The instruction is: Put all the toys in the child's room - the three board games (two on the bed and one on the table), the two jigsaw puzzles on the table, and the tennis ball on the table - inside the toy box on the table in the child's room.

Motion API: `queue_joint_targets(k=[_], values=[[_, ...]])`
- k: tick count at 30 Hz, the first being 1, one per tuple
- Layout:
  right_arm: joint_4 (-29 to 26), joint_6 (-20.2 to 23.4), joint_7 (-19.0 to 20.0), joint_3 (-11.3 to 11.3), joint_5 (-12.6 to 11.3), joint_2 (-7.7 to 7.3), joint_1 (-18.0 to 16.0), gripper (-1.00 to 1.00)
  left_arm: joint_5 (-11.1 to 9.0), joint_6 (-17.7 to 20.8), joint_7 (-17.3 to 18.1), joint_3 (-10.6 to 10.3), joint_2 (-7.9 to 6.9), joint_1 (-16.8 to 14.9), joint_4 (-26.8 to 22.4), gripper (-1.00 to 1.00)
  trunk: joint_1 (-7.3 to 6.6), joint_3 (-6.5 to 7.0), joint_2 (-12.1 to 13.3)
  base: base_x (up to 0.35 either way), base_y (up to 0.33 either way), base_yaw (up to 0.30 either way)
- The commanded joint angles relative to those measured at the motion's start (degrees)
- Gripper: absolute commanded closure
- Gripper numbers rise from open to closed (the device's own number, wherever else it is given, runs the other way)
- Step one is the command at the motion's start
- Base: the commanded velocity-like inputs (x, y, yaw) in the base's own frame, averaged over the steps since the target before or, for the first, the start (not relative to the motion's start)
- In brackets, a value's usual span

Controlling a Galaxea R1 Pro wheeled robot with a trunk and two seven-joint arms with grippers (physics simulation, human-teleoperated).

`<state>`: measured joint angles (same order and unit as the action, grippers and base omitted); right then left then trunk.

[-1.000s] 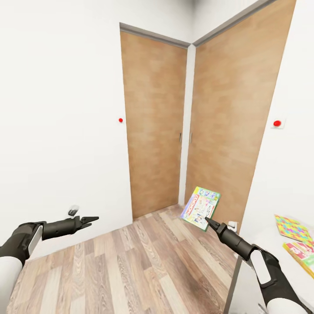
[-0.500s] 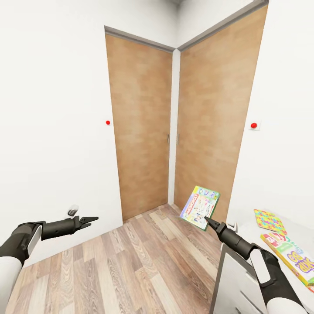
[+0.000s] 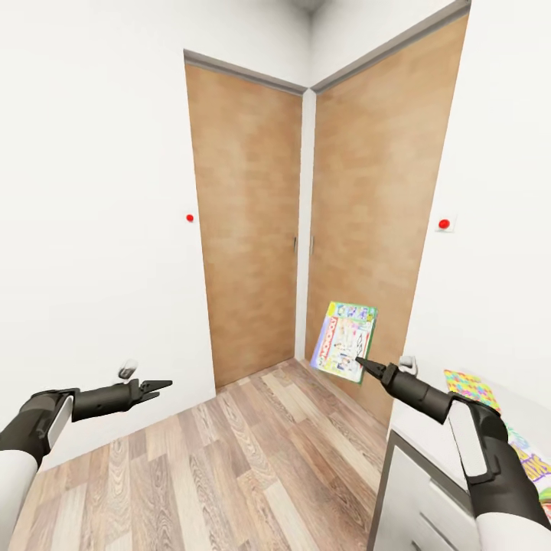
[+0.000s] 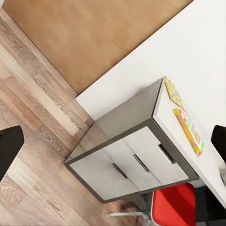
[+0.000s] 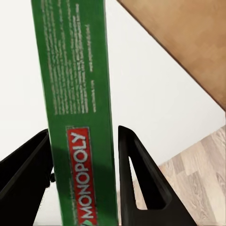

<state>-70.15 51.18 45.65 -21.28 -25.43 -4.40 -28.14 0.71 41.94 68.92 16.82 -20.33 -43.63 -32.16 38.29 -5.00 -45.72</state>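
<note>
The right gripper (image 3: 361,362) is clamped on the lower edge of a board game (image 3: 343,341), a Monopoly box that stands tilted in the air above and just ahead of the fingertips, well clear of the wood floor (image 3: 229,459). In the right wrist view the box's green edge (image 5: 75,108) runs straight between the two black fingers (image 5: 141,183), both touching it. Beside and behind this gripper, on the arm's outer side, lies the white bench (image 3: 428,436) with grey drawers, and on its top a colourful jigsaw puzzle (image 3: 468,387) lies flat near the wall. The left gripper (image 3: 162,385) hangs out over the floor, well apart from the box, its fingers spread apart and holding nothing. Ahead of both grippers stand two brown doors (image 3: 249,229) meeting in the room's corner.
</note>
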Motion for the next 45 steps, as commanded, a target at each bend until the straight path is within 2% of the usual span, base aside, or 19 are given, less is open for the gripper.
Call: queue_joint_targets(k=[1, 6, 10, 14, 15, 20, 21, 25, 28, 33, 36, 40, 45], values=[[-0.92, 1.13, 0.21, -0.09, 0.32, -0.01, -0.06, 1.0, 0.07, 0.61, 0.22, 0.15, -0.02, -0.05, -0.01, -1.0, -0.21, 0.08, 0.35, 0.0, 0.0, 0.0], [-5.49, 4.71, 0.43, -0.4, -0.16, -0.06, -0.07, 1.0, -0.04, 1.4, 0.27, 0.15, -0.13, -0.05, -0.16, -1.0, -1.31, 0.98, 2.35, 0.0, 0.0, 0.0], [-8.26, 5.82, 0.5, -0.55, -0.46, -0.07, -0.01, 1.0, -0.32, 4.13, 1.34, -0.08, -0.51, -0.04, -2.09, -1.0, -2.19, 1.7, 3.96, 0.0, 0.0, 0.0], [-9.08, 6.08, 0.49, -0.5, -0.55, 0.02, 0.0, 1.0, -0.21, 7.23, 6.01, -0.28, -0.68, 0.01, -4.92, -1.0, -3.07, 2.42, 5.56, 0.0, 0.0, -0.048], [-9.22, 6.13, 0.49, -0.47, -0.56, 0.05, 0.01, 1.0, -0.15, 7.88, 8.27, -0.32, -0.74, 0.04, -5.84, -1.0, -3.29, 2.6, 5.96, 0.0, 0.0, -0.166], [-9.19, 6.14, 0.49, -0.59, -0.65, 0.06, 0.01, 1.0, 0.42, 8.79, 12.78, -0.34, -0.95, 0.12, -7.2, -1.0, -4.38, 3.49, 7.97, 0.0, 0.0, -0.227], [-9.08, 6.13, 0.49, -0.62, -0.66, 0.04, 0.01, 1.0, 0.55, 8.91, 13.4, -0.34, -1.4, 0.17, -7.33, -1.0, -4.6, 3.67, 8.37, 0.0, 0.0, -0.265], [-8.88, 6.12, 0.51, -0.74, -0.7, 0.0, 0.01, 1.0, 0.68, 9.03, 14.75, -0.37, -2.4, 0.26, -7.54, -1.0, -5.48, 4.39, 9.97, 0.0, 0.0, -0.271], [-8.83, 6.12, 0.54, -1.03, -0.71, -0.04, 0.01, 1.0, 0.73, 9.03, 15.25, -0.37, -2.61, 0.26, -7.59, -1.0, -5.48, 4.39, 9.97, 0.0, 0.0, -0.277], [-8.69, 6.19, 0.57, -3.8, -0.76, 0.02, 0.01, 1.0, 0.78, 9.06, 15.78, -0.38, -2.91, 0.29, -7.64, -1.0, -5.48, 4.39, 9.97, 0.0, 0.0, -0.279], [-8.25, 6.17, 0.58, -4.49, -0.76, 0.07, 0.01, 1.0, 0.79, 9.1, 15.9, -0.36, -3.17, 0.29, -7.65, -1.0, -5.48, 4.39, 9.97, 0.0, 0.0, -0.28], [-7.74, 6.13, 0.57, -4.79, -0.76, 0.09, 0.01, 1.0, 0.79, 9.12, 15.96, -0.36, -3.28, 0.3, -7.65, -1.0, -5.48, 4.39, 9.97, 0.0, 0.0, -0.28], [-7.45, 6.05, 0.51, -4.89, -0.76, 0.16, 0.01, 1.0, 0.78, 9.13, 16.21, -0.32, -3.39, 0.3, -7.65, -1.0, -6.58, 5.29, 11.98, 0.0, 0.0, -0.28]])
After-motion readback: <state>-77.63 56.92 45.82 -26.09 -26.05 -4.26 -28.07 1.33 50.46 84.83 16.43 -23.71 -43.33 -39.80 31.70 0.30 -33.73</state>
